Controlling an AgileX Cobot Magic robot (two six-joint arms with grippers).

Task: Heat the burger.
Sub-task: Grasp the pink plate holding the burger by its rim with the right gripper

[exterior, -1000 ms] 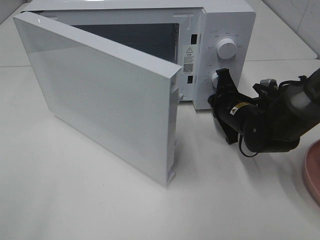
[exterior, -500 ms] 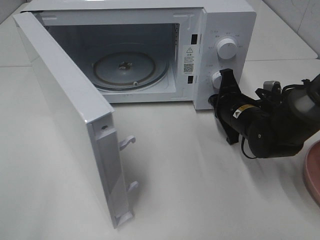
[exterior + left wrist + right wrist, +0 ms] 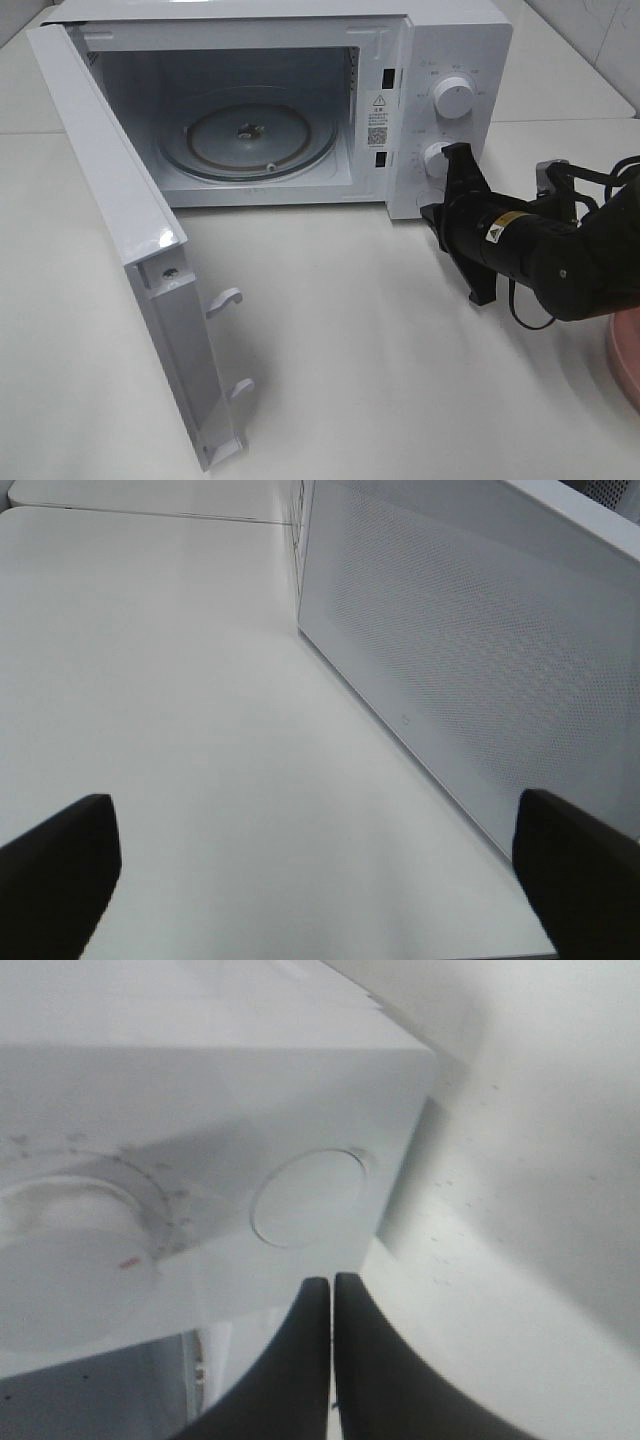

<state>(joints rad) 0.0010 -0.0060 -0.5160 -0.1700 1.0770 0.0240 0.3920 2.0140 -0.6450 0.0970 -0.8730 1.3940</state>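
The black left tool (image 3: pixel 318 875), jaws wide and empty, hangs low beside the white perforated microwave door (image 3: pixel 130 230), which is swung right out; a careless sweep could knock it shut. The round glass turntable (image 3: pixel 250 140) is bare. The black right tool (image 3: pixel 332 1290), pinched shut on nothing, sits at the round white door button (image 3: pixel 308 1197). The burger is nowhere in view; a blind reach could clip the pink round plate (image 3: pixel 627 350).

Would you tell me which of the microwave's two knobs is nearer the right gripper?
The lower knob; the upper knob sits farther from the right gripper.
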